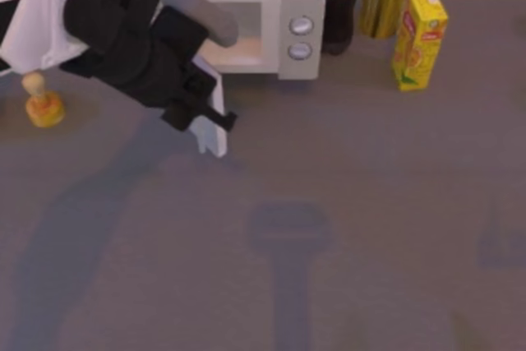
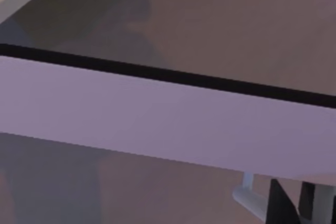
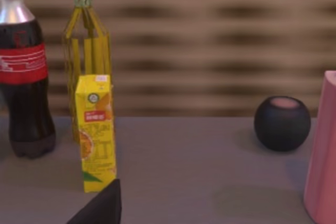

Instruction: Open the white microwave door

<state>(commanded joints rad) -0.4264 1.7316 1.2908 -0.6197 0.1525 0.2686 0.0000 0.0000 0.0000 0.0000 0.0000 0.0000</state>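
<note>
Top view: microwave (image 1: 246,6) sits at the far edge of the table, left of centre, two knobs on its right panel. The white microwave door (image 1: 215,121) is swung out toward the near side, seen nearly edge-on, and the lit cavity is exposed. My left gripper (image 1: 201,117) is right at the door's outer edge, with the arm crossing in from the far left. I can't tell from this angle whether the fingers are clamped on the door or just beside it.

Left wrist view adds little: a broad pale panel edge with a dark strip fills the frame, with table behind it. No usable read on finger state there either.

Right arm isn't in the top view. The right wrist view shows only a dark tip of it, and I can't tell its grip state. That view does show the cola bottle (image 3: 23,72), yellow bottle (image 3: 86,56), juice carton (image 3: 95,132), a dark round speaker (image 3: 282,123) and a pink object (image 3: 323,150). The last two are missing from the top view.

Small yellow-and-tan item (image 1: 41,104) sits at the far left.
</note>
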